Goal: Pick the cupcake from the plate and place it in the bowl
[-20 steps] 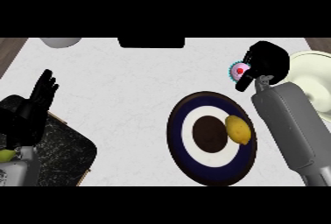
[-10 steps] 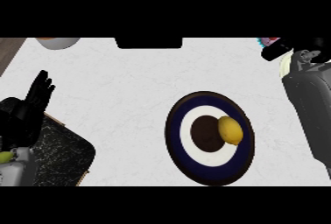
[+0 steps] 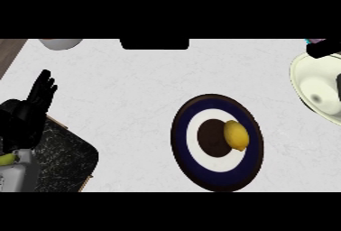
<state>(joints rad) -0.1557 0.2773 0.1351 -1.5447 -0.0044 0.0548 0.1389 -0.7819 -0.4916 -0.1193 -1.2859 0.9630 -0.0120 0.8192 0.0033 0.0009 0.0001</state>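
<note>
— Cupcake point(image 3: 315, 40): where is it?

— Hardly in view. Only a pink and purple sliver shows at the far right corner of the counter point(image 3: 133, 85), right against the top edge of the head view. It sits just above the black shape of my right hand point(image 3: 325, 48), and both hang above the far rim of the bowl point(image 3: 298, 74).

— Is your right hand closed round it?

— I cannot tell. So little of that hand shows that its grasp is hidden from me. The sliver touches the hand's upper side, and more than that I cannot say.

— Is the cupcake inside the bowl?

— It is over the rim, not down in the pale hollow. The bowl is cut off by the right edge, and a dark shape crosses its inner side there.

— And the plate?

— The plate point(image 3: 188, 118) lies near the middle of the counter, well apart from the bowl: dark blue rim, white ring, brown centre. A lemon point(image 3: 236, 135) rests on it, just right of the centre.

— Your left hand?

— My left hand point(image 3: 33, 106) rests at the left edge, open, fingers straight and pointing up, holding nothing. Below it lies a dark speckled board point(image 3: 63, 158). Along the far edge stand a grey vessel point(image 3: 60, 43) and a black object point(image 3: 154, 43).
</note>
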